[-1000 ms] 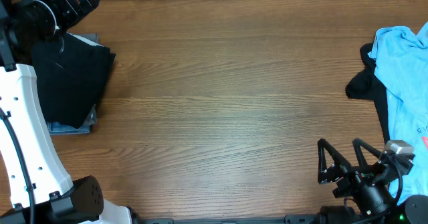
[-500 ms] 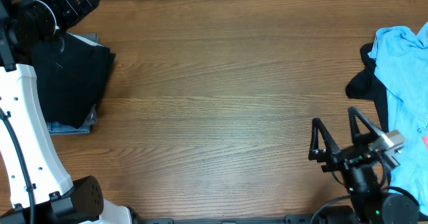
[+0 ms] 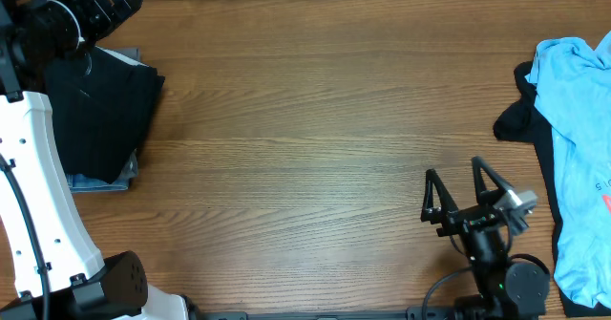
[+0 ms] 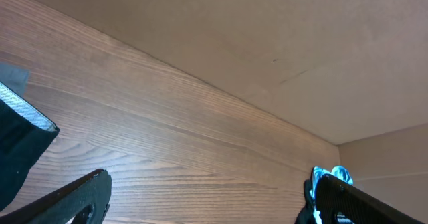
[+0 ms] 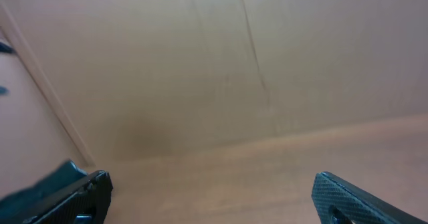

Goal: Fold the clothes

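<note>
Starts at the far left with a stack of clothes at the counter edge: a folded black piece on top, with a denim edge and a grey corner peeking from beneath. Reads as finished work, squared up and parked to one side, probably to leave the middle free for spreading the next garment.

Just beyond that stack, finds the left claw, spread wide and holding nothing, near the far edge and apparently off the fabric. Seems placed there to be clear of the pile and avoid dragging it out of shape. From its own wrist view, shows bare wood and the wall, plus dark cloth at the left and blue and black cloth by the right finger.

Across the middle, nothing but bare wood grain.

Lower right, meets the right claw, also gaping wide and empty, fingers pointing toward the far side, apart from any fabric. Appears poised between the open work area and the unfolded heap, a sensible start for reaching right. From its wrist view, gives a blurred wall, a strip of wood and dark cloth at the lower left.

At the far right, ends with a light blue T-shirt, rumpled and draped over a second black piece poking out at its left side. Looks unfolded and waiting. Likely next: pulling one of these into the middle.
</note>
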`<state>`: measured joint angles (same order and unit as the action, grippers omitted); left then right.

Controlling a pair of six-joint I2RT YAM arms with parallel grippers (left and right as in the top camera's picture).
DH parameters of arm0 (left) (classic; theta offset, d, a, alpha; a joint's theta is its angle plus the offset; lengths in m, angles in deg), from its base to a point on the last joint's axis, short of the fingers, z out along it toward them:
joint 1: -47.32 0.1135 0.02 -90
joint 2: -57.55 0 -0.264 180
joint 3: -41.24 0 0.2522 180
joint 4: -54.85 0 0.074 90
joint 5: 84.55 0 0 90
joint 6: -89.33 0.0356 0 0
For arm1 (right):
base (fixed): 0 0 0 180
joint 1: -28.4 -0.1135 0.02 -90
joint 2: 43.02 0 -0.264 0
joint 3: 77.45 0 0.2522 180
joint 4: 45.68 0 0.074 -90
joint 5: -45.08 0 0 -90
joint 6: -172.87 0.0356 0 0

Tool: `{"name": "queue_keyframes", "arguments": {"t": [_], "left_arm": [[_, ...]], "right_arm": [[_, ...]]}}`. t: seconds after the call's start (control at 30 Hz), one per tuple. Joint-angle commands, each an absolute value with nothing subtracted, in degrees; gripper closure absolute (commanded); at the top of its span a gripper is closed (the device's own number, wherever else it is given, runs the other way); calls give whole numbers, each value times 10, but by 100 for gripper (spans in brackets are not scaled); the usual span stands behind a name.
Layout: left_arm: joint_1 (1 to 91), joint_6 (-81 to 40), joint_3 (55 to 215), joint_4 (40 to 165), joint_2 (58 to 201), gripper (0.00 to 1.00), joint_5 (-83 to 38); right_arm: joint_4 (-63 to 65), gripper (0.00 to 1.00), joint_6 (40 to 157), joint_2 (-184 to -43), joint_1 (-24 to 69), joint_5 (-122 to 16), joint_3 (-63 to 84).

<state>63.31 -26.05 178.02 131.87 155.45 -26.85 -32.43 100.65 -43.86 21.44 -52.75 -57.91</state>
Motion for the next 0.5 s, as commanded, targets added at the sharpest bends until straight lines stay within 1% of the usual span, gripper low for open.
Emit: {"name": "queue_keyframes", "arguments": {"t": [0.0, 0.07, 0.2, 0.47], "left_arm": [[633, -264, 1781, 1318, 1550, 0, -265], [633, -264, 1781, 1318, 1550, 0, -265], [633, -264, 1781, 1318, 1550, 0, -265], [633, -264, 1781, 1318, 1550, 0, -265]], "right_arm": [[-330, 0, 1007, -432, 210, -520, -617], [-330, 0, 1007, -432, 210, -520, -633], [-277, 0, 1007, -432, 210, -518, -633], [-278, 0, 1007, -432, 210, -518, -633]]}}
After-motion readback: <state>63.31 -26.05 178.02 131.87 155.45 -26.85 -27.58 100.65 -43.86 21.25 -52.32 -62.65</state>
